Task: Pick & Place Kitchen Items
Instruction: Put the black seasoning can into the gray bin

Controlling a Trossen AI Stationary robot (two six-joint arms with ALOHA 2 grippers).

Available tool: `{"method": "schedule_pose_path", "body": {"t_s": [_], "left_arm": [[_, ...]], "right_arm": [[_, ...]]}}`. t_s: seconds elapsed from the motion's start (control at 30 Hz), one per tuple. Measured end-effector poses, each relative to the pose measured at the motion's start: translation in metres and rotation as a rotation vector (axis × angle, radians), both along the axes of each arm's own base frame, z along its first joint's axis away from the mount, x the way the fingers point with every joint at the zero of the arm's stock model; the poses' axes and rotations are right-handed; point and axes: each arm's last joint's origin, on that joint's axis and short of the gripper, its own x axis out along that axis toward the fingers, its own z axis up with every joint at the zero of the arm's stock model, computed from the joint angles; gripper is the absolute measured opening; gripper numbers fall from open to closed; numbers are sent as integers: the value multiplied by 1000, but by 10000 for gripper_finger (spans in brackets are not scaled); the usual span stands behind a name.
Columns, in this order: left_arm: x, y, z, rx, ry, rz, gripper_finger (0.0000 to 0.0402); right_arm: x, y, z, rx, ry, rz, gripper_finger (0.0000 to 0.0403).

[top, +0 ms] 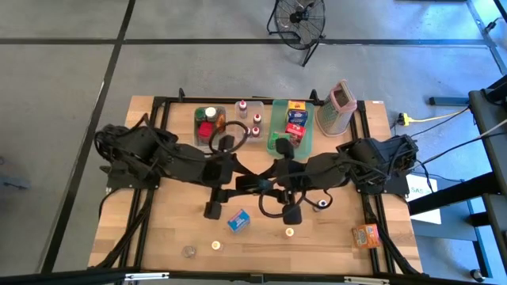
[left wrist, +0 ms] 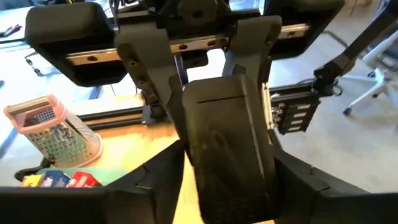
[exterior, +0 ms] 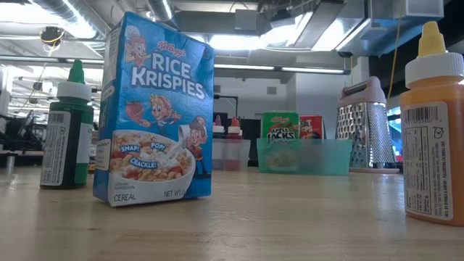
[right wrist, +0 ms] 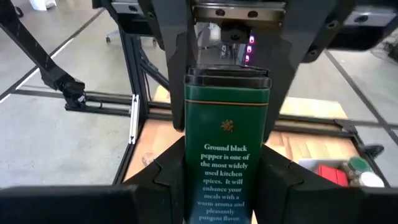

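1. Overhead: both my arms meet mid-surface [top: 174, 229]; blue cereal box [top: 238, 219] lies nearer the front edge.
2. Low: cereal box [exterior: 154, 109] stands upright.
3. Wrists: right gripper [right wrist: 227, 186] clasps green pepper tin [right wrist: 227, 158]; left gripper [left wrist: 227, 186] is closing around its far end [left wrist: 224, 143].

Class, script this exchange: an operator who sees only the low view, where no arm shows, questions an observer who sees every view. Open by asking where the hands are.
Operator: Where are the two hands? I see only boxes, bottles, tubs and a grater.
Observer: The left hand and right hand meet above the middle of the table.
Operator: Is either carrying something?
Observer: The right hand is shut on a green ground pepper tin.
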Motion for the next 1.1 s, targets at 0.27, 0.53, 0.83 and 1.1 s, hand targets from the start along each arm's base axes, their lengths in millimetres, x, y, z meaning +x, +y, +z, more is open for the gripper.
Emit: {"method": "schedule_pose_path", "body": {"t_s": [0.27,0.53,0.83,1.1], "left_arm": [[4,0,-4,50,10,2,131],[4,0,-4,47,15,-5,129],[1,2,-5,50,41,22,127],[-27,9,-6,16,134,156,127]], "right_arm": [[-1,-1,-1,6,15,-30,143],[-3,1,-2,18,22,-31,202],[-18,-2,3,5,49,-30,237],[-64,-17,25,120,71,-58,238]]}}
